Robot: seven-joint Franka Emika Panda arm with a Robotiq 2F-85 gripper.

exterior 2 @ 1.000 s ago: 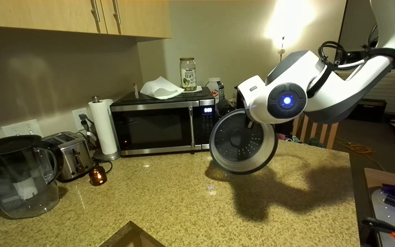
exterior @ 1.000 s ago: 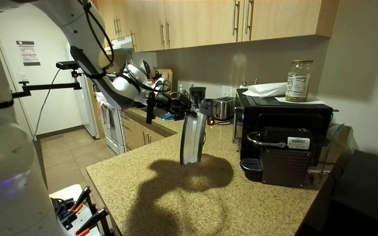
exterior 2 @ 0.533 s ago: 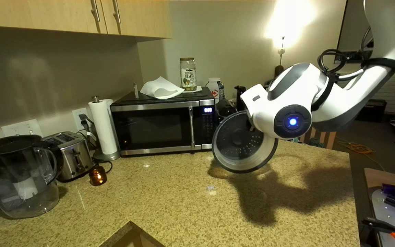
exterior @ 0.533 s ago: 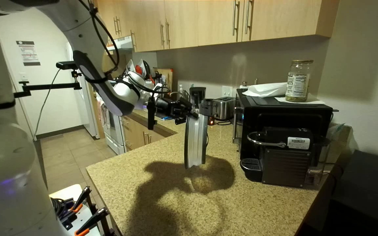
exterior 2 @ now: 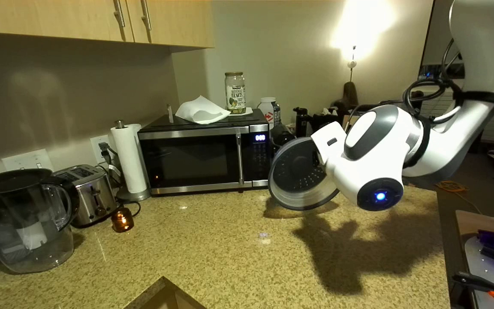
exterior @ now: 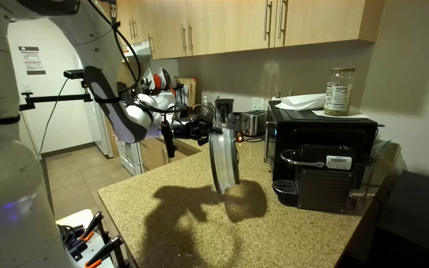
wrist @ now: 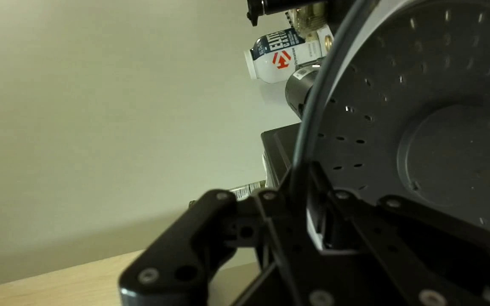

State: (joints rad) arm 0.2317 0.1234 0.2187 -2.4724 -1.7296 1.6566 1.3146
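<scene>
1. In an exterior view, the colander (exterior: 224, 160) hangs in front of the microwave (exterior: 330, 130), lower edge swung closer.
2. In an exterior view, the arm (exterior 2: 485, 47) slopes toward the microwave, wrist (exterior 2: 371, 156) dropped lower.
3. Wrist view: the gripper (wrist: 301, 180) pinches the colander's rim (wrist: 314, 106).

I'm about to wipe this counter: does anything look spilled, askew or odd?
A white sheet lies curled on the microwave, an odd spot. The perforated dish is tipped on edge, but the gripper holds it that way. I see no spill.
</scene>
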